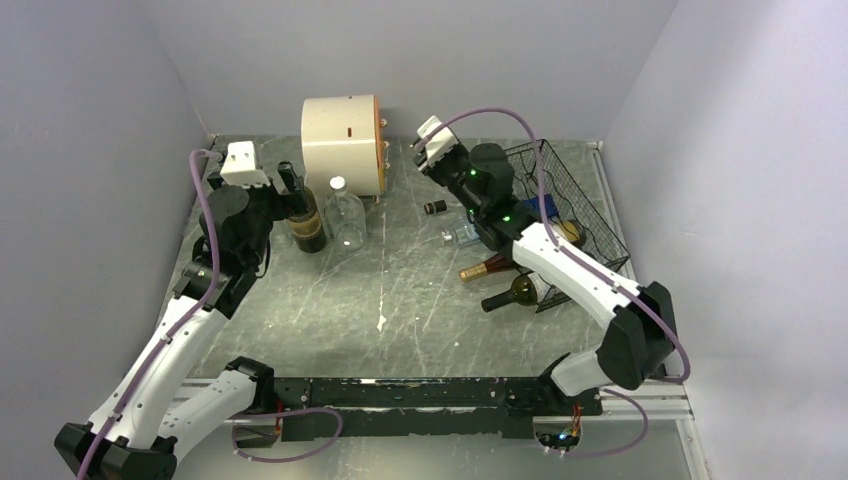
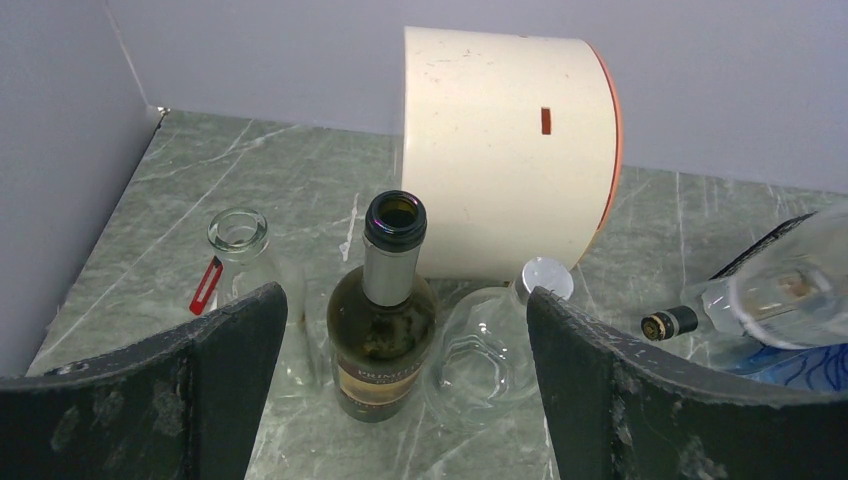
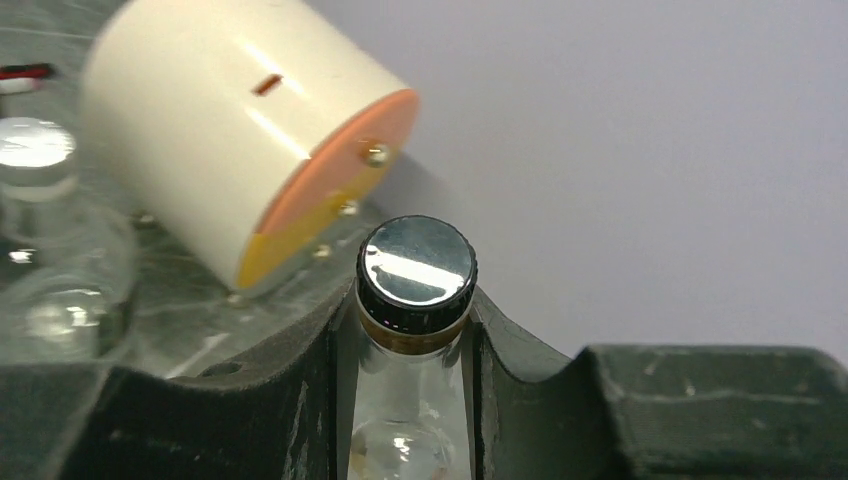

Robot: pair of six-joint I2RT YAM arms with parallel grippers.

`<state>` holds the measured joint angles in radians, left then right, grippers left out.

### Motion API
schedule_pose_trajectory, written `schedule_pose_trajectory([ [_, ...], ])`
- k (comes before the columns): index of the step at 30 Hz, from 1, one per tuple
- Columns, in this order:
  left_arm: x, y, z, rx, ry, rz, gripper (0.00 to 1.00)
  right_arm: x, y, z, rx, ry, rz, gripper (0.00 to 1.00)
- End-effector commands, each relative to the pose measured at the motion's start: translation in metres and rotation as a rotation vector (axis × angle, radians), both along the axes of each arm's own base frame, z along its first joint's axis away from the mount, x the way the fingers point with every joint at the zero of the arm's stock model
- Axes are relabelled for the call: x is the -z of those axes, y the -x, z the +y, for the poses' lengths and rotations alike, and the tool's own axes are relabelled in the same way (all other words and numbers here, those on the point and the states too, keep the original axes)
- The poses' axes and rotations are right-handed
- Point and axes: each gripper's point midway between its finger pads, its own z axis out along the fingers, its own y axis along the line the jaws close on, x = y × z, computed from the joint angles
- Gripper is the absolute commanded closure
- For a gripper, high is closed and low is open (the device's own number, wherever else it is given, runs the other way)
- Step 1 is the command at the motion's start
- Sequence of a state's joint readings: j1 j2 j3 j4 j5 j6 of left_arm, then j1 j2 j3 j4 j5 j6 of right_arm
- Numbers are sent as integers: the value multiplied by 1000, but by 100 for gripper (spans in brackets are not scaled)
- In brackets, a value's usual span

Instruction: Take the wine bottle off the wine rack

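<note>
The black wire-mesh wine rack [image 1: 585, 215] stands at the right. Two wine bottles lie in its near end with their necks sticking out to the left, one amber-necked [image 1: 488, 268] and one dark green [image 1: 510, 293]. My right gripper [image 3: 415, 345] is shut on the neck of a clear glass bottle [image 3: 418, 262] with a black, shiny-topped cap. In the top view this gripper [image 1: 440, 152] is raised left of the rack, beside the cream drum [image 1: 342, 143]. My left gripper [image 2: 405, 400] is open, with nothing between its fingers, just in front of an upright dark wine bottle [image 2: 385, 330].
A clear flask with a silver cap [image 1: 345, 215] stands beside the upright dark bottle [image 1: 303, 215]. An open clear glass bottle [image 2: 238, 240] stands further left. Another clear, black-capped bottle [image 1: 462, 236] lies on the table left of the rack. Walls close in on three sides.
</note>
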<state>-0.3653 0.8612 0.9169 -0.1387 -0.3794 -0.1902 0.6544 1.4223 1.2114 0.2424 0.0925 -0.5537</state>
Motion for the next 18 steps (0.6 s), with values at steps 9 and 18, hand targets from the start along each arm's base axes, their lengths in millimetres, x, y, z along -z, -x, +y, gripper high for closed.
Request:
schedule_pose_trajectory([
  [9, -9, -1, 2, -5, 15, -32, 7, -62, 22, 81, -299, -383, -94, 100],
  [18, -10, 0, 2, -4, 17, -35, 7, -32, 14, 107, -360, -493, -11, 100],
])
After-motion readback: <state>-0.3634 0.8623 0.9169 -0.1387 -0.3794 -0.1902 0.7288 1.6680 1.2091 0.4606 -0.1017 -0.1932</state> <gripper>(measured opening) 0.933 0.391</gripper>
